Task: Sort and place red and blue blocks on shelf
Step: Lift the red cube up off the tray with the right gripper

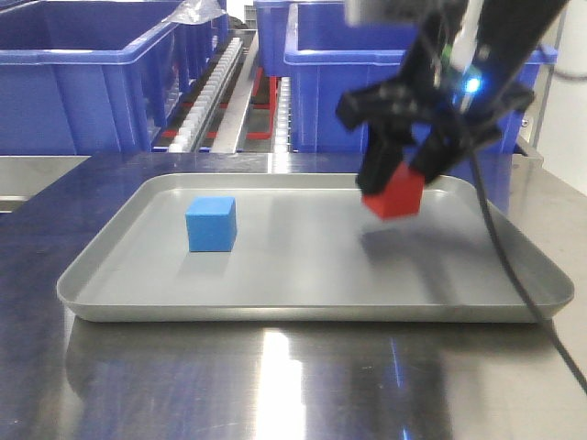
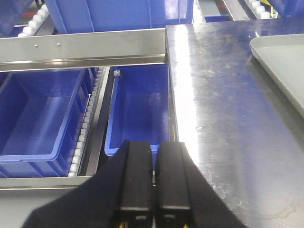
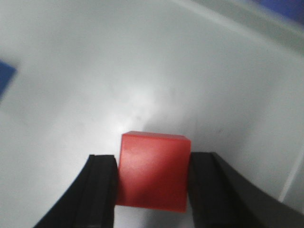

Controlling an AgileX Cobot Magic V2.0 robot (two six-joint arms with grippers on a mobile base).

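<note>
- We see the red block (image 1: 394, 197) clamped in the right gripper (image 1: 402, 179). Its jaws press on two opposite sides of the cube, and the cube sits tilted between them.
- In the right wrist view the red block (image 3: 152, 171) fills the gap between the two black fingers (image 3: 102, 190) of the right gripper (image 3: 153, 192), with pale tray floor behind it.
- We read the red block as held just off the tray (image 1: 303, 307), over its far right part, with a soft shadow on the tray floor below it.
- The blue block (image 1: 211, 224) stands flat on the left half of the same grey tray, well apart from the red one. A corner of it (image 3: 4, 78) shows at the left edge of the right wrist view.
- The tray lies on the shiny steel surface (image 1: 275, 385).
- A black cable (image 1: 514, 275) hangs from the right arm across the tray's right rim.
- Behind the tray stands the shelf, with white roller tracks (image 1: 206, 92) between large blue bins (image 1: 83, 73).
- The left gripper (image 2: 155, 180) has its jaws closed together with nothing between them. It hangs beside the surface's (image 2: 223, 118) left edge, above a lower blue bin (image 2: 140, 109).
- The shelf's brushed-steel front rail (image 2: 85, 47), with small screws, crosses that view above the bins.
</note>
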